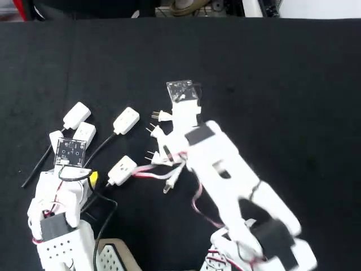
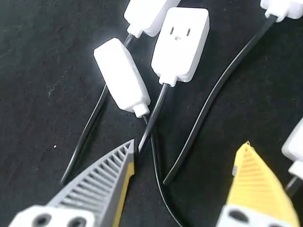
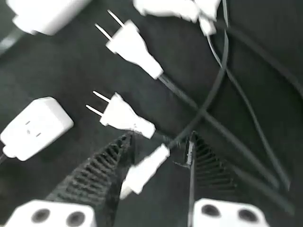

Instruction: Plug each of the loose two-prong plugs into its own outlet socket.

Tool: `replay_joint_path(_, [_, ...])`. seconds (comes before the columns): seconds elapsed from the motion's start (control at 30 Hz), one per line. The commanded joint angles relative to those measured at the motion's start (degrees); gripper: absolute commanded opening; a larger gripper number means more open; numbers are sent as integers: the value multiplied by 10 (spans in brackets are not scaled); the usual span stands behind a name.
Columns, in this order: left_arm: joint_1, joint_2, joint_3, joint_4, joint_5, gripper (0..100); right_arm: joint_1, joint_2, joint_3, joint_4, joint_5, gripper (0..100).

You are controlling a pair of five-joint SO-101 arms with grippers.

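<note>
Seen from above, mid-frame, our plugs [image 1: 155, 131] lie crosswise, prongs pointing left at the sockets [image 1: 125, 121], with black cords [image 2: 208, 99] cluttering the surface. The left pincer [image 2: 188, 144] and right pincer [image 3: 160, 138] both gape open.

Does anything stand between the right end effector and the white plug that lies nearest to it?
Nothing visible does. The right end effector is open, and the white two-prong plug lies between its two fingers. Thin black cables cross just beyond them, not in front of the plug.
</note>
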Motion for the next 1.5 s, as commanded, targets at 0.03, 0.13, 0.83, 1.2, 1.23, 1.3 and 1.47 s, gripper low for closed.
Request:
replay_joint_path(0.03, [-2, -4, 13, -1, -4, 324, 7, 95, -109, 98, -79, 177])
replay_joint_path(0.13, [-2, -4, 13, -6, -15, 324, 6, 153, -145, 98, -111, 177])
replay_joint_path(0.83, [-3, -4, 13, -7, -15, 324, -41, 349, -230, 105, -206, 63])
replay_joint_path(1.2, [-2, -4, 13, -6, -15, 324, 37, 352, -321, 194, -18, 38])
replay_joint_path(1.23, [-2, -4, 13, -6, -15, 324, 57, 353, -334, 186, 30, 37])
replay_joint_path(1.3, [-2, -4, 13, -5, -15, 324, 94, 353, -354, 164, 140, 35])
replay_joint_path(1.47, [-2, -4, 13, -5, -15, 324, 113, 355, -351, 120, 310, 38])
